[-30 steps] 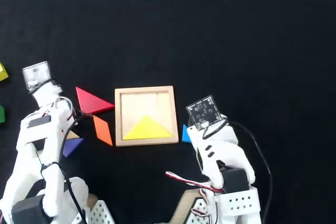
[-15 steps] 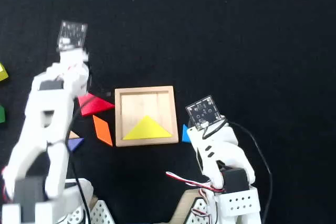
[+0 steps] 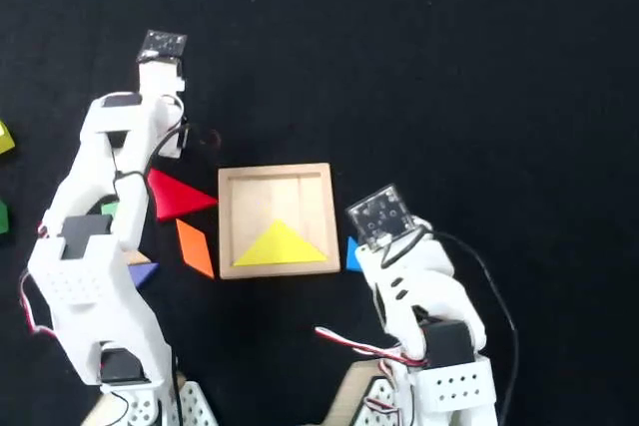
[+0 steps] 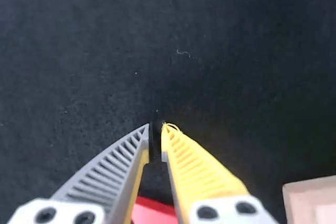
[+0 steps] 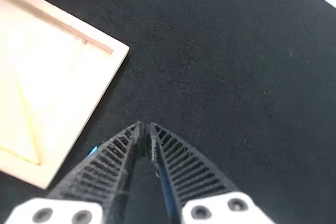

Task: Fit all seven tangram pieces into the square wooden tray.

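My left gripper (image 4: 156, 126) hangs clenched and empty over the black cloth (image 4: 220, 40), just past the red triangle (image 3: 178, 197); that piece lies back toward my base, one corner pointing at the square wooden tray (image 3: 275, 169) beside it; my left arm is the nearer.

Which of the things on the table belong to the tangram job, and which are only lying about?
For the job: wooden tray; yellow triangle inside it; red triangle, orange parallelogram, purple triangle and blue piece outside it.
Seemingly lying about: yellow piece and green piece, far left in the high view.
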`<state>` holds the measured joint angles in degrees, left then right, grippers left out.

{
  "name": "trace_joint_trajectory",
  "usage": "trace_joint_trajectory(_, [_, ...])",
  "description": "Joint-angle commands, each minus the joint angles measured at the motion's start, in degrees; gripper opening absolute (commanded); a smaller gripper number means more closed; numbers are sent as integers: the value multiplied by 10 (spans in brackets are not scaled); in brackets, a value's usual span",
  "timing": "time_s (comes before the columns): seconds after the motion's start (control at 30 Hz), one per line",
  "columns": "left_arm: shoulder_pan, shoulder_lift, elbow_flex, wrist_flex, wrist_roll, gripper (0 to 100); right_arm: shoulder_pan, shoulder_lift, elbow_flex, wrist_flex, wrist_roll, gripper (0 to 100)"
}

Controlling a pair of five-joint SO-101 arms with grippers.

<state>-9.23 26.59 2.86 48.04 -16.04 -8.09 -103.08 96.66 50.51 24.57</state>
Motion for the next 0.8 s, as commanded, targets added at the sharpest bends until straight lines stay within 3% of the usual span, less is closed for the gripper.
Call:
trace_joint_trajectory(0.0, [-12, 4, -47, 29, -73, 58, -5, -42, 0, 3, 15, 11])
trace_joint_trajectory(0.27, [-65, 17, -47, 96, -223, 58, -5, -42, 0, 4, 15, 11])
trace_joint_trajectory(0.5, [-138, 11, -47, 148, -275, 58, -5, -42, 0, 4, 15, 11])
trace_joint_trajectory(0.77, [-148, 11, -50, 229, -307, 57, -5, -42, 0, 4, 15, 11])
